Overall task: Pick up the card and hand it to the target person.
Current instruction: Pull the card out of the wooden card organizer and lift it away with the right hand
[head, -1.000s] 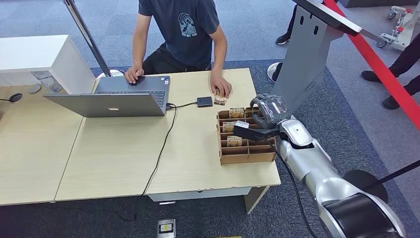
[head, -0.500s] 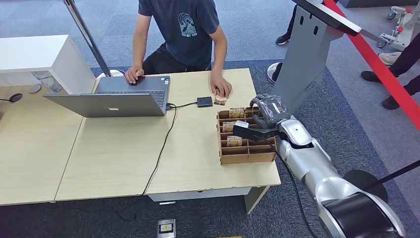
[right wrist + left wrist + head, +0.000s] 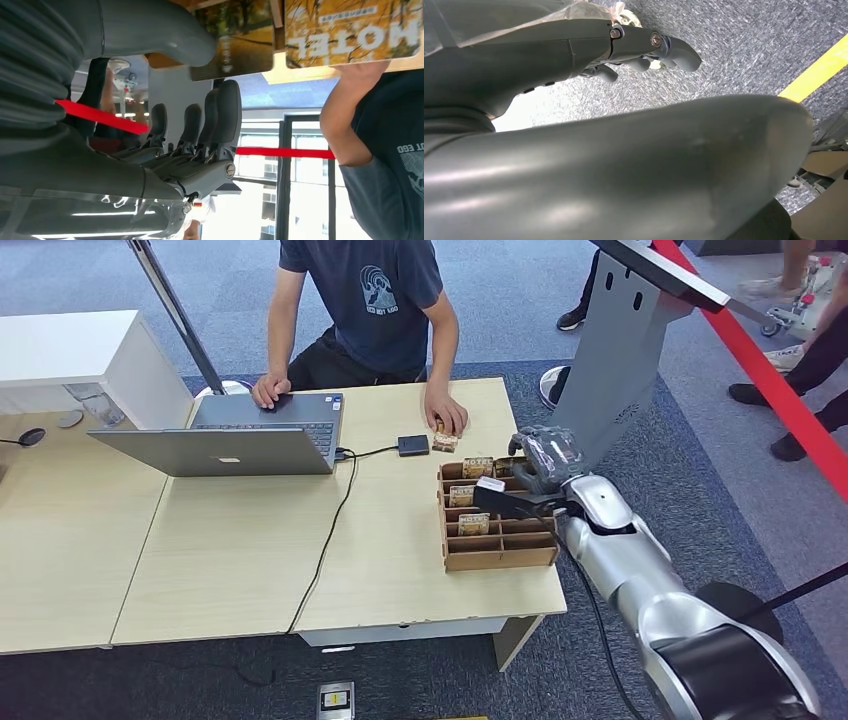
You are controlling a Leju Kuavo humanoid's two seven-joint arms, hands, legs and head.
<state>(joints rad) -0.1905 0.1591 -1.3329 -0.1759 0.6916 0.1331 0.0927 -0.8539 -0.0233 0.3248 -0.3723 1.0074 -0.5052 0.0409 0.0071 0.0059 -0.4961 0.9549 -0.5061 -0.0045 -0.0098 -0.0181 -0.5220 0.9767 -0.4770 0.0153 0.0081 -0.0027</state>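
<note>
A brown wooden tray (image 3: 498, 556) with compartments stands near the table's right edge, with several yellow-orange cards (image 3: 472, 524) upright in it. My right hand (image 3: 545, 462) hovers over the tray's far right part, its dark thumb reaching across the slots. In the right wrist view the thumb (image 3: 165, 35) lies against an autumn-picture card (image 3: 240, 42), the fingers (image 3: 220, 115) stand apart from it, and a "HOTEL" card (image 3: 350, 32) is beside it. The seated person (image 3: 365, 300) rests a hand (image 3: 447, 420) by a card (image 3: 445, 442) on the table. My left hand (image 3: 644, 47) hangs over carpet and holds nothing.
An open laptop (image 3: 235, 435) sits on the table's far left, its cable running to a small black box (image 3: 413, 445). A grey stand (image 3: 620, 350) and a red barrier tape (image 3: 770, 370) are on the right, where people's legs (image 3: 800, 370) show.
My right hand has shifted slightly to the right and away over the tray. The person and the cards have not moved.
</note>
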